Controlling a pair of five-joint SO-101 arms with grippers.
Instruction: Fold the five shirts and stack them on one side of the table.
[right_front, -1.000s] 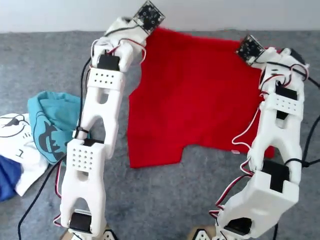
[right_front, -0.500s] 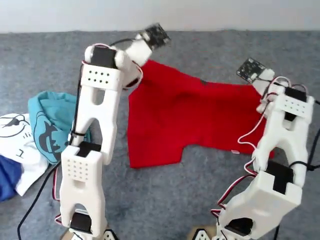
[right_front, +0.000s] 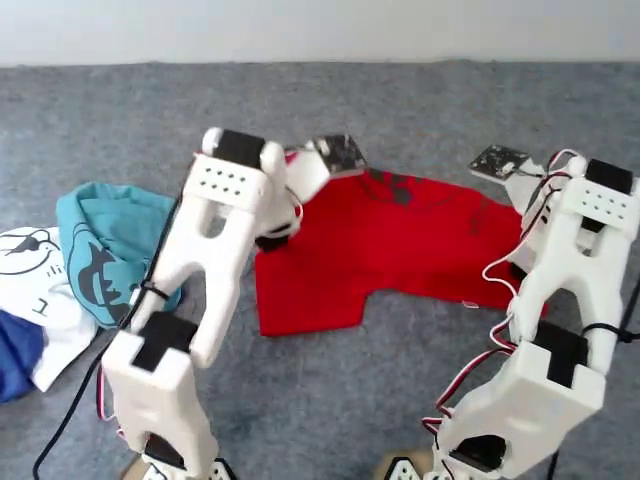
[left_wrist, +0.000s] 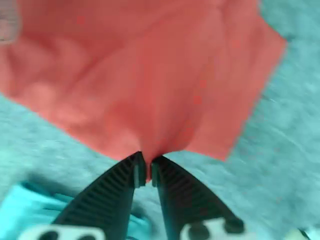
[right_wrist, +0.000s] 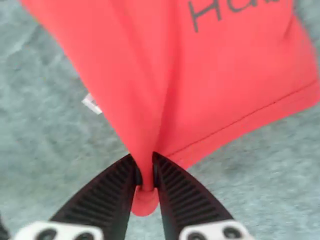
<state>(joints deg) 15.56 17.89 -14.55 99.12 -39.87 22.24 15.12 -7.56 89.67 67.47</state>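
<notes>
A red shirt (right_front: 390, 250) lies across the middle of the grey table, its far edge lifted and folded toward the near side. My left gripper (left_wrist: 143, 172) is shut on a pinch of the red shirt (left_wrist: 150, 90) at its far left edge, under the left arm's wrist (right_front: 335, 155). My right gripper (right_wrist: 145, 182) is shut on the red shirt (right_wrist: 200, 75) at its far right edge, under the right wrist (right_front: 505, 165). Dark print shows on the turned-over cloth (right_front: 385, 185).
A teal shirt (right_front: 105, 245) is bunched at the left. A white printed shirt (right_front: 35, 290) and a blue one (right_front: 15, 355) lie beside it at the left edge. Bare grey carpet (right_front: 330, 390) stretches along the near side between the arm bases.
Both arms have pulled the shirt's far edge down and toward the near side. The shirt went from being spread with its far edge held up to being folded over, showing its print.
</notes>
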